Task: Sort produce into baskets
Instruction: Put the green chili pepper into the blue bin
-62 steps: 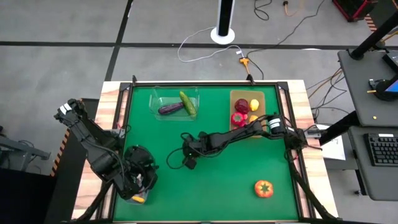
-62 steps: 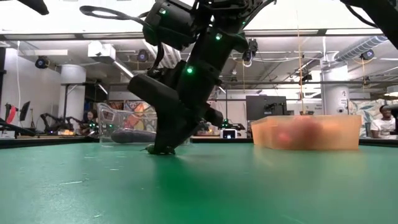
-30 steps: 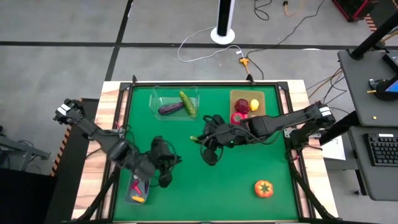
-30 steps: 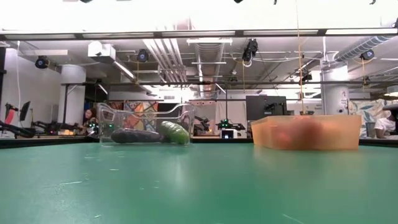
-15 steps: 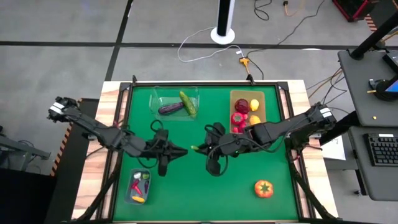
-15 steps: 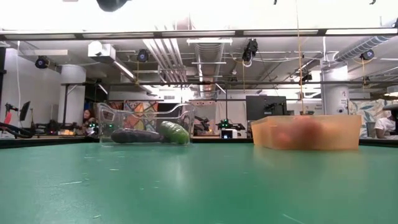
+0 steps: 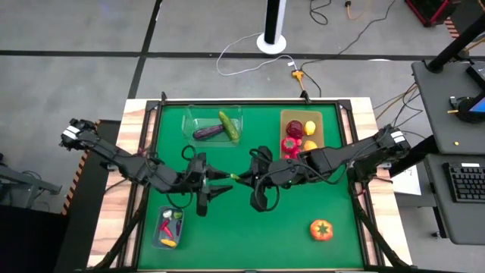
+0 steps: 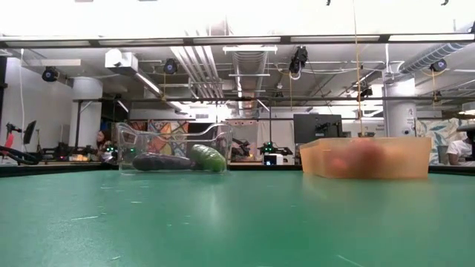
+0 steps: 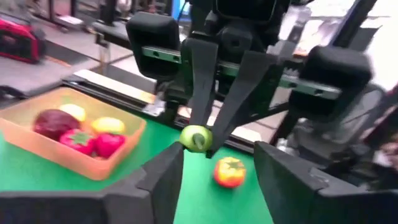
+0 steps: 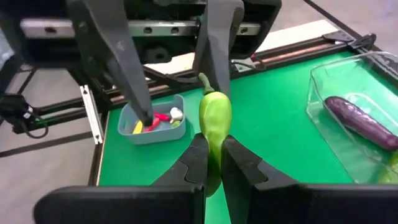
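Holding a small green chilli pepper [image 10: 215,119] pinched above the green table mat [image 7: 333,205], the right gripper [image 7: 241,178] offers it to the spread-fingered left gripper [image 7: 225,183], which must next close, then carry it to the small bluish-grey tub [image 7: 158,238].

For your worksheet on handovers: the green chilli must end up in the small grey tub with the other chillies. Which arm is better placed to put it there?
The left. Its open left gripper already faces the green chilli, held mid-table by the right gripper, and the small grey tub sits at the table's left edge on the left arm's side.
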